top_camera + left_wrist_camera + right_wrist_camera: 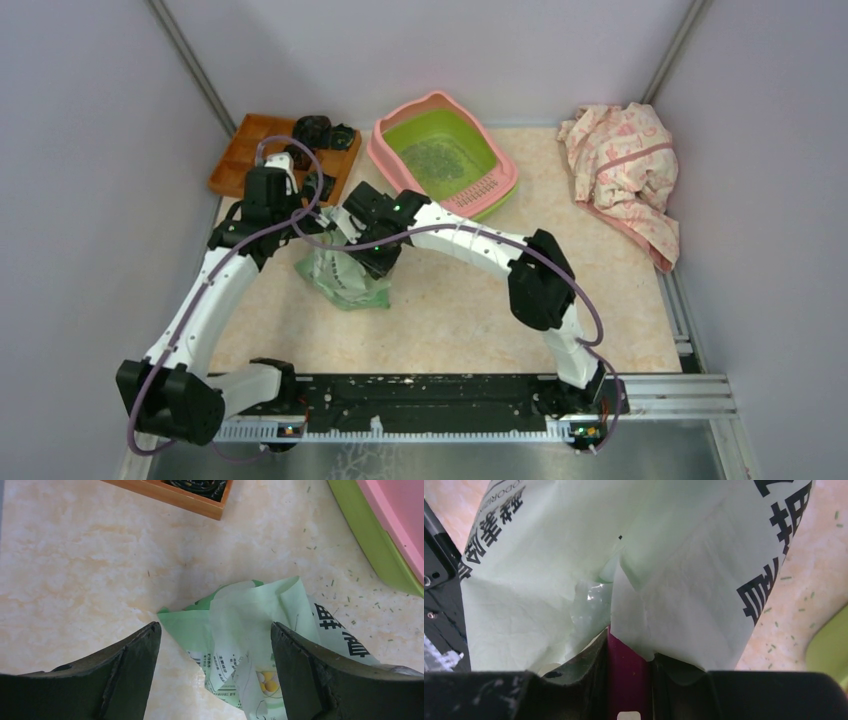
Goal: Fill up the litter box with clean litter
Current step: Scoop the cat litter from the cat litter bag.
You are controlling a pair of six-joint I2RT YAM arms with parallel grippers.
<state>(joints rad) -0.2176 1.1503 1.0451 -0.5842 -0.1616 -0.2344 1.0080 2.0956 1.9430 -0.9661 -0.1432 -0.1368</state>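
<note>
At rear centre of the worktop (pixel 480 310) sits the litter box (pixel 425 102), with a speckled patch of litter (pixel 432 158) covering only part of the green basin. Fill judged partial.

Bag (pixel 345 280): pale green, crumpled, resting on the worktop near the box's near-left corner, apart from it.

Right pincer (pixel 629 647): clamped on a thin fold of the bag. A dark magenta strip (pixel 626 670) shows between the fingers; cannot tell what it is.

Left pincer (pixel 215 627): jaws wide apart, hovering above the bag's upper edge, gripping nothing.

Risks for you to watch:
- The grip is on film only. Lift with weight hanging low and the fold may slide out or tear.
- Cannot tell which way the bag's mouth faces. Tip it short of the pink rim and you add to the stray granules (pixel 350 600) scattered beside the box.
- Both wrists crowd over the bag; bringing the left one down invites contact between the arms.
- The wooden tray (pixel 170 495) lies close behind the left pincer; a wide swing could clip it.
</note>
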